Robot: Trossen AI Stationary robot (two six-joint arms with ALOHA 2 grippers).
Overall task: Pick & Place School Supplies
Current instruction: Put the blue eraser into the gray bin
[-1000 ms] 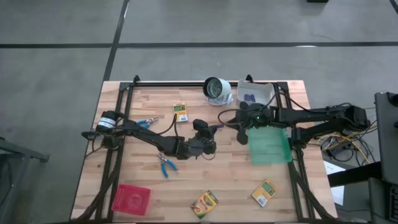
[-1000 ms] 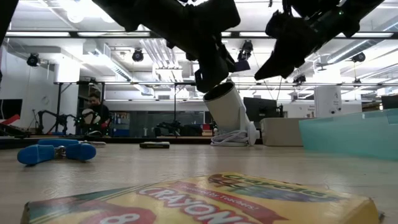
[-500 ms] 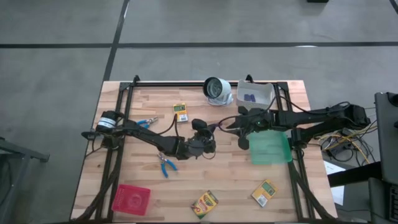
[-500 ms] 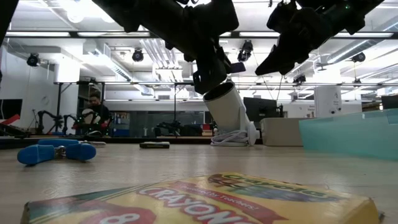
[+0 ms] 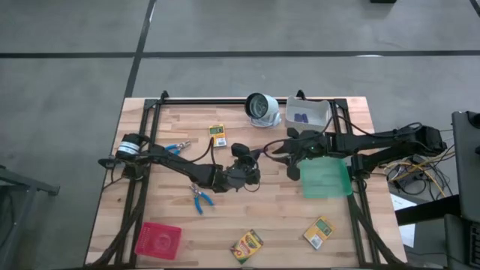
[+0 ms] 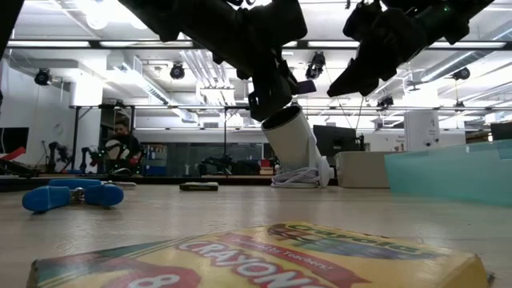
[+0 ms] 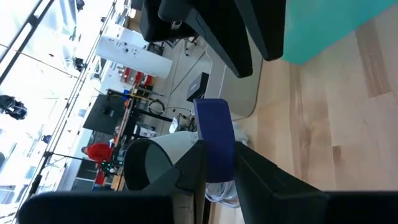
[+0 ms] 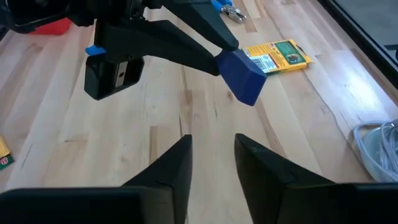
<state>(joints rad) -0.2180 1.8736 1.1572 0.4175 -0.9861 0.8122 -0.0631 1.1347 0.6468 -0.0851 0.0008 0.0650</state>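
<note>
We see the left gripper held above the middle of the table, its fingers pinched on a small purple-blue block that juts out beyond their tips. Facing it from the other side, the right gripper hangs just short of that block with its jaws parted and nothing between them. One crayon box lies toward the far edge, not far from a blue-handled tool, and a second blue-handled tool sits nearer the middle. Two more crayon boxes rest along the near edge, one centred and another further right. More purple pieces lie inside the white bin at the far right corner, beside the white-grey round object. The green bin lies under the right arm, and the red tray sits at the near left corner
</note>
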